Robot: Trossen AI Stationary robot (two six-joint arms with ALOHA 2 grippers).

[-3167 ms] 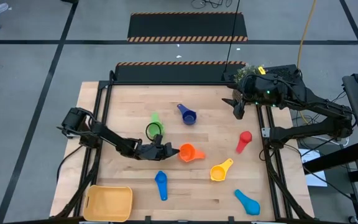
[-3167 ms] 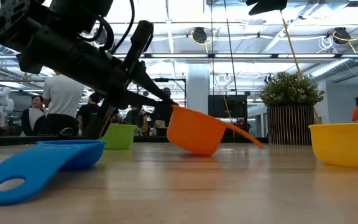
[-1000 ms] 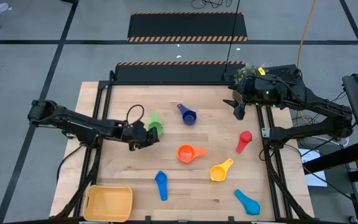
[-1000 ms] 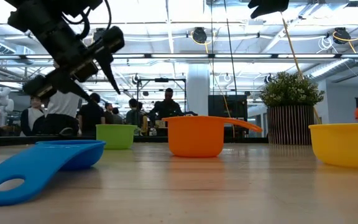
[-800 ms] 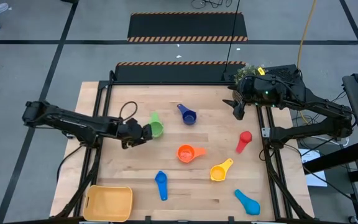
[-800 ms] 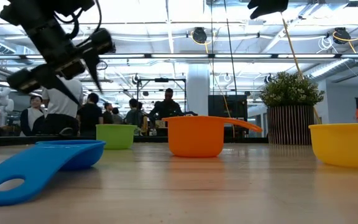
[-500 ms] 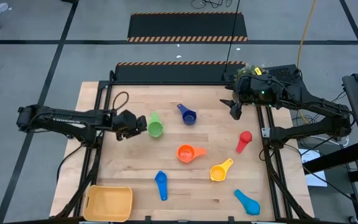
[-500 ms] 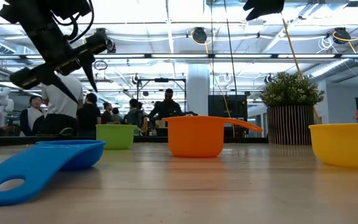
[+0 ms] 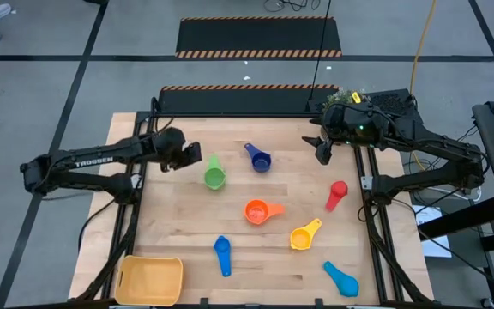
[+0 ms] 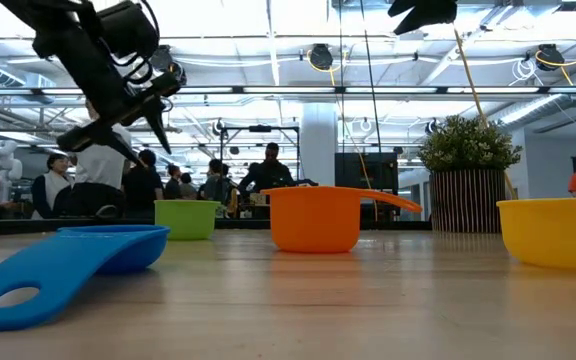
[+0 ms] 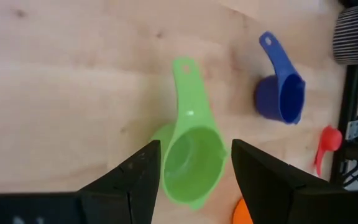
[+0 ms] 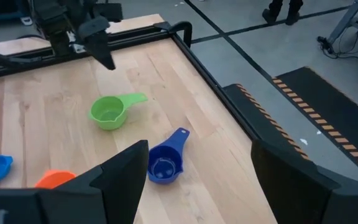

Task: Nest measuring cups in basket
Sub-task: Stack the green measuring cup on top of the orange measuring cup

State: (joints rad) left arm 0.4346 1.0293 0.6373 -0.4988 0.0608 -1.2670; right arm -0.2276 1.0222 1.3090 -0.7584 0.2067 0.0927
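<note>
Two dark, matte-black jointed arms work the bench. The left arm carries white lettering along its long link and a looped black cable near the wrist. The right arm shows a small green light and a yellow tag at its bulky wrist housing, with black cabling trailing behind.

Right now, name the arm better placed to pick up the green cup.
Left. The left gripper hangs just beside the green cup, jaws open and empty, the cup framed between them in the left wrist view. The right gripper waits at the table's far right corner.
</note>
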